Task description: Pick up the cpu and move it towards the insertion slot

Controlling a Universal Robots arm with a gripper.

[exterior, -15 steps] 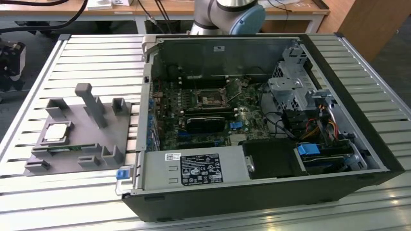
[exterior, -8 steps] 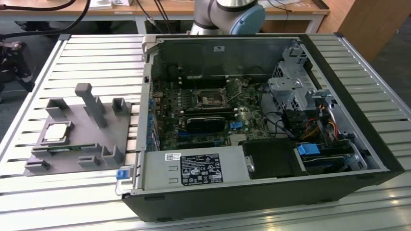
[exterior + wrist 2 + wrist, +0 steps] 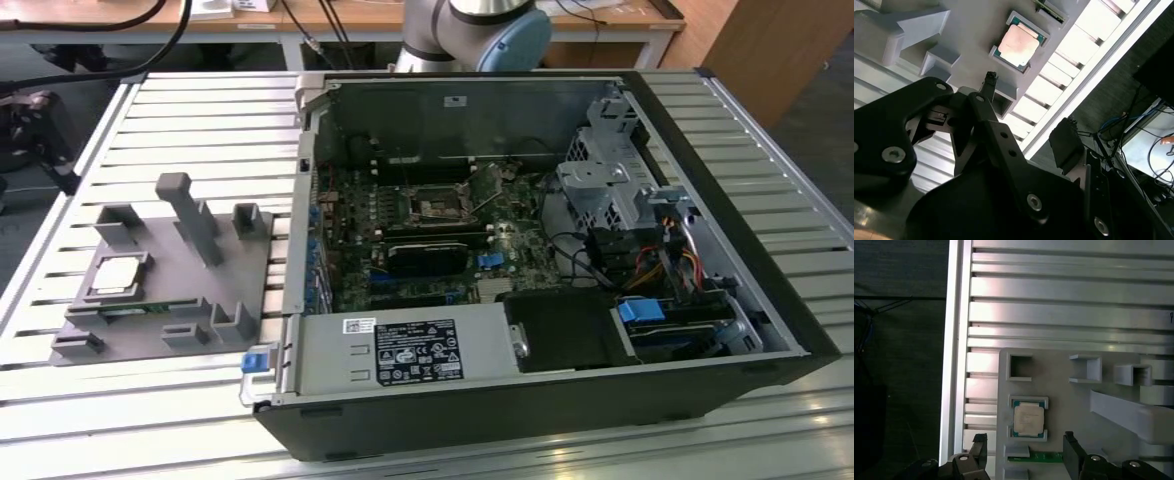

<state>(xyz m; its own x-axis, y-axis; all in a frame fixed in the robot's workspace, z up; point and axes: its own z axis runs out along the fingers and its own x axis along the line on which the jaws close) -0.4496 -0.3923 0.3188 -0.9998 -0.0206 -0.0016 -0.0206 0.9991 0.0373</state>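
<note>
A slatted metal bench (image 3: 200,110) carries a grey fixture (image 3: 180,292) and an open computer case (image 3: 534,420). My gripper (image 3: 1024,441) hangs over the fixture, spread wide and empty. The cpu (image 3: 1028,420) lies in its recess, well apart from the insertion slot (image 3: 438,207).

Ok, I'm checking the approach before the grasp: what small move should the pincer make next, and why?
Probably lower straight down: the pincer hangs above the cpu, jaws open wider than it, and the cpu lies flat and untouched in the grey fixture.
</note>
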